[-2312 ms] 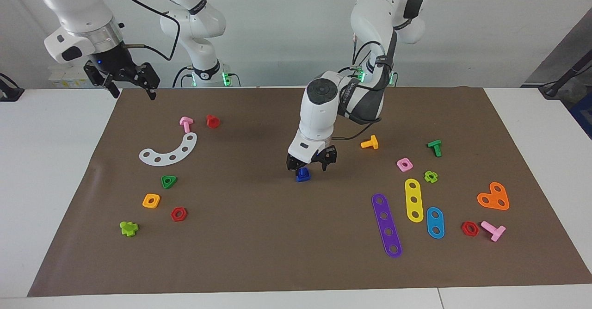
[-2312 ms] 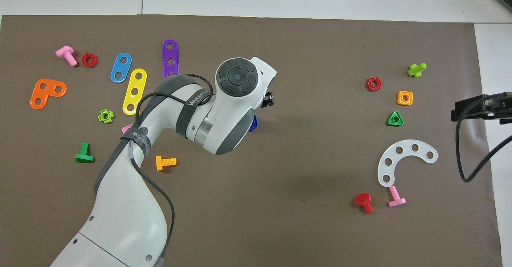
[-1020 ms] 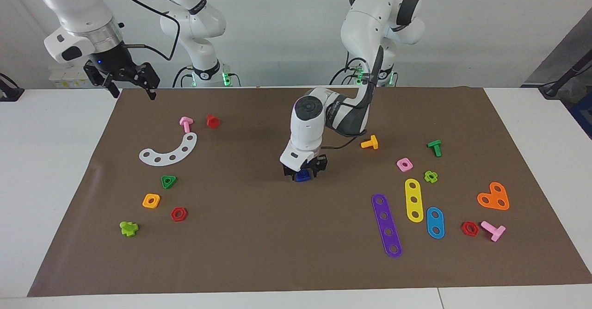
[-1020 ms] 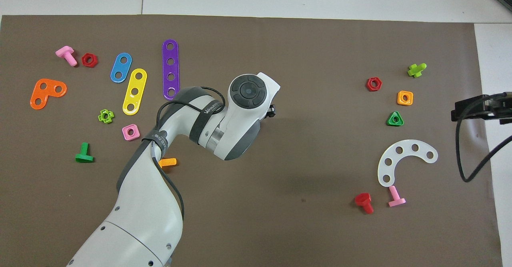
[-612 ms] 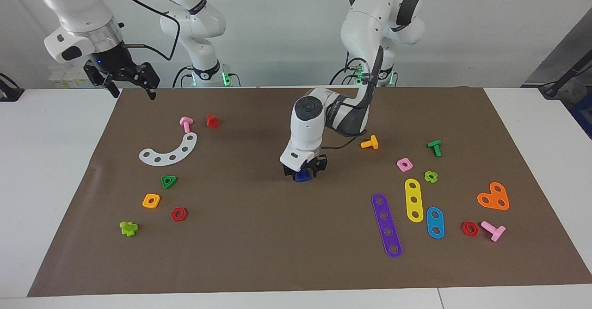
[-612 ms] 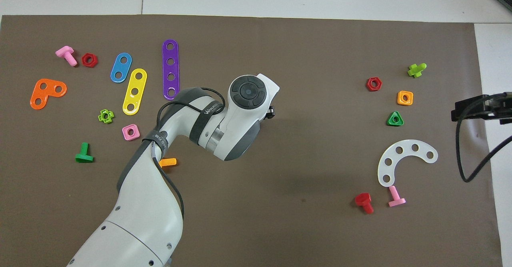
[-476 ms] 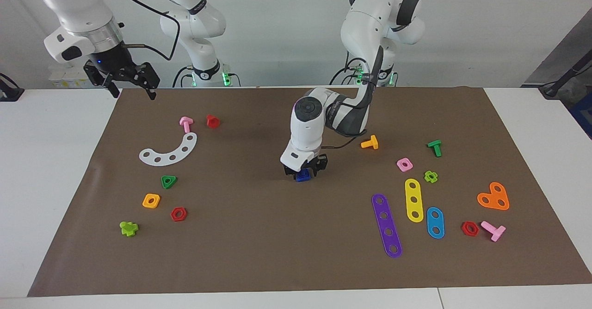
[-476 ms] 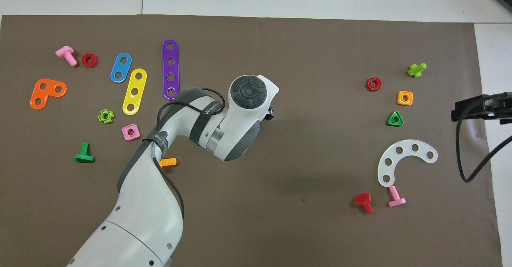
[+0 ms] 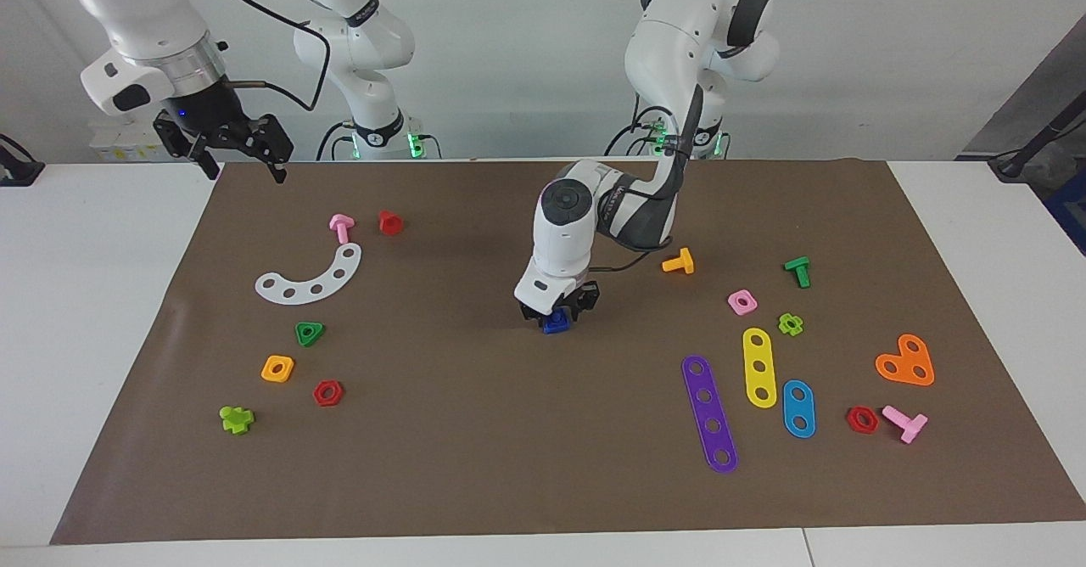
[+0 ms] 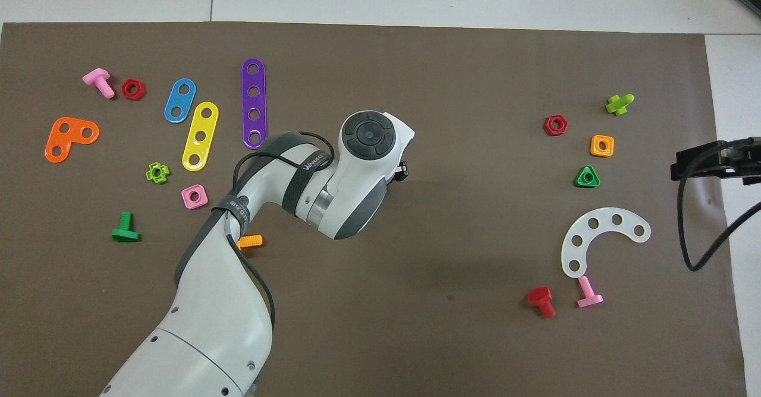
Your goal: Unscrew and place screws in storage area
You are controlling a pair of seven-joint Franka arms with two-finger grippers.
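The dark-blue bolt (image 9: 556, 322) stands near the middle of the brown mat (image 9: 509, 431), with a dark-blue base under it. My left gripper (image 9: 557, 312) is down over it, fingers closing around its top. In the overhead view the left arm's wrist (image 10: 365, 141) hides the bolt, and only a bit of the left gripper (image 10: 402, 171) shows. My right gripper (image 9: 243, 168) is open and empty, held up over the mat's edge at the right arm's end, where it waits; it also shows in the overhead view (image 10: 689, 165).
Toward the left arm's end lie an orange bolt (image 9: 679, 262), a pink square nut (image 9: 741, 301), a green bolt (image 9: 797, 271) and purple (image 9: 709, 413), yellow (image 9: 759, 367) and light-blue (image 9: 798, 408) plates. Toward the right arm's end lie a white curved plate (image 9: 312, 276), a red bolt (image 9: 389, 222) and several nuts.
My left gripper came down over the dark-blue bolt and is closing on it. In the last half second its hand has shifted only slightly. The right arm has not moved.
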